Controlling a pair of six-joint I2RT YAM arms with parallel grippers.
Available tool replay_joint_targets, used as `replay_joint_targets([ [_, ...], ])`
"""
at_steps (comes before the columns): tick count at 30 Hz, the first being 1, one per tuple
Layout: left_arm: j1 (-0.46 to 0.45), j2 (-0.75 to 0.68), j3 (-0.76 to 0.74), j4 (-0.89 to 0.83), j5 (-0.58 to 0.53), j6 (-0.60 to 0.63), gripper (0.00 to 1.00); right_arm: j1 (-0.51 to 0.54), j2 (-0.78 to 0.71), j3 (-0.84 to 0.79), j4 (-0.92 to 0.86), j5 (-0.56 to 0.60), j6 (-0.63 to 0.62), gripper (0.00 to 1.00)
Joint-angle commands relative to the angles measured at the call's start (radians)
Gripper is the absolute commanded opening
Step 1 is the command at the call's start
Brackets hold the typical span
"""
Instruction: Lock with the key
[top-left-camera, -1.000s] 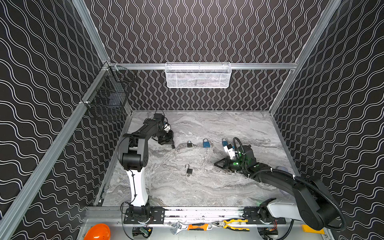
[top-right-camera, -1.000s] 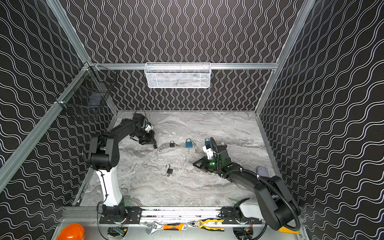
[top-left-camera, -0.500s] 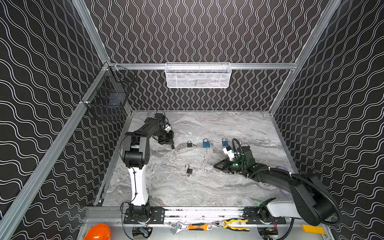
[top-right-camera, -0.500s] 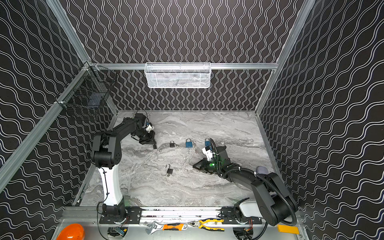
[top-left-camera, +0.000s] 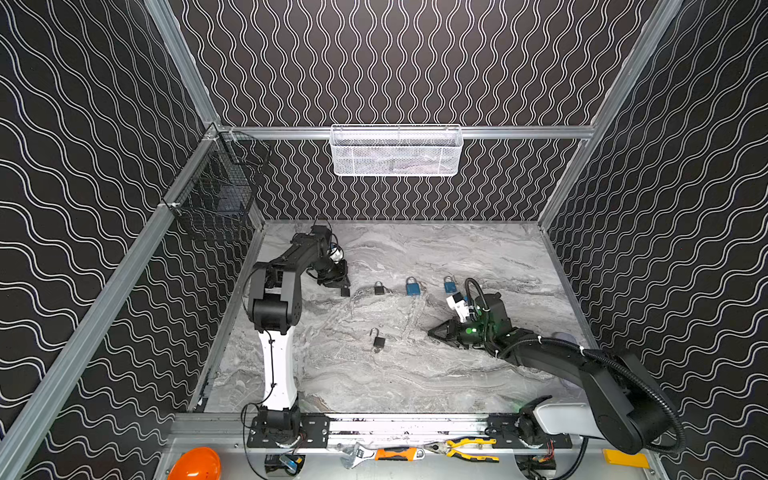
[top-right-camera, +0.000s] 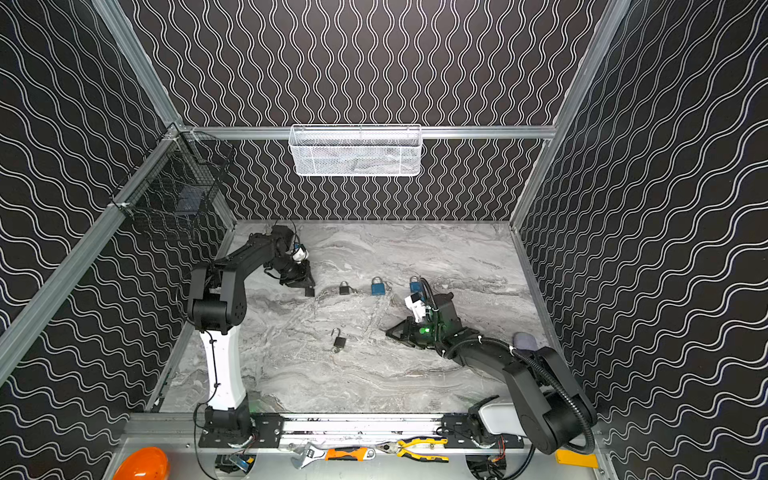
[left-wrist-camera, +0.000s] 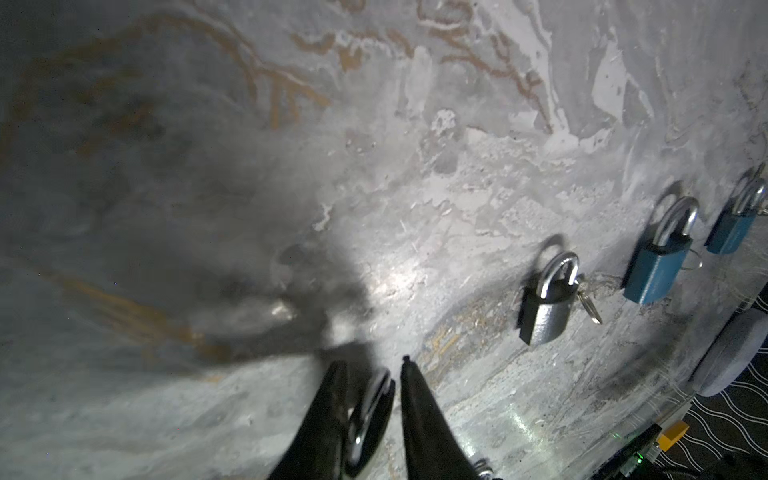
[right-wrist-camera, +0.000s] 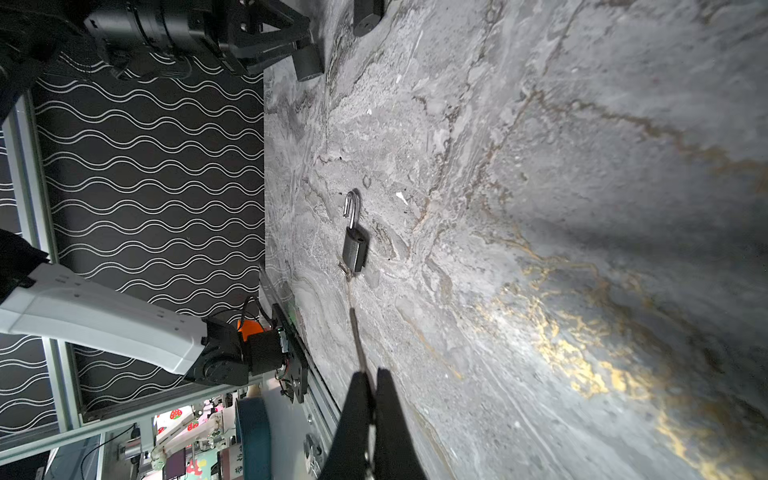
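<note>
An open padlock (top-left-camera: 378, 341) with its shackle swung out lies mid-table, and a key (right-wrist-camera: 344, 269) sticks out of its base. My right gripper (top-left-camera: 430, 331) hovers above the table to its right, fingers shut (right-wrist-camera: 370, 374). Something small glints between them, and I cannot tell what it is. At the far left, my left gripper (top-left-camera: 343, 286) holds its jaws a little apart around a black padlock (left-wrist-camera: 370, 415). That padlock leans on one finger, with a gap to the other. A grey shut padlock (left-wrist-camera: 546, 307) with a key ring lies just beyond.
Two blue padlocks (top-left-camera: 412, 286) (top-left-camera: 449, 285) lie in the row with the grey one (top-left-camera: 379, 288). A white mesh basket (top-left-camera: 397, 151) hangs on the back wall and a black wire basket (top-left-camera: 216, 199) on the left wall. A wrench and pliers (top-left-camera: 469, 446) lie on the front rail.
The left jaws have parted slightly around the black padlock. The right gripper has crept a little towards the open padlock, still shut.
</note>
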Motion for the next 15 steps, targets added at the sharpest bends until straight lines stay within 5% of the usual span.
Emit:
replay_joint_targets([
  [1, 0.001, 0.013, 0.02, 0.009, 0.01, 0.011, 0.28, 0.0, -0.009, -0.004, 0.018, 0.001, 0.0, 0.0],
  [8, 0.002, 0.026, 0.042, 0.007, 0.001, -0.005, 0.35, -0.001, -0.028, -0.012, 0.011, 0.011, 0.002, 0.0],
  [15, 0.002, -0.003, 0.076, -0.018, -0.04, -0.019, 0.54, -0.002, -0.058, -0.012, -0.012, 0.026, -0.001, 0.0],
])
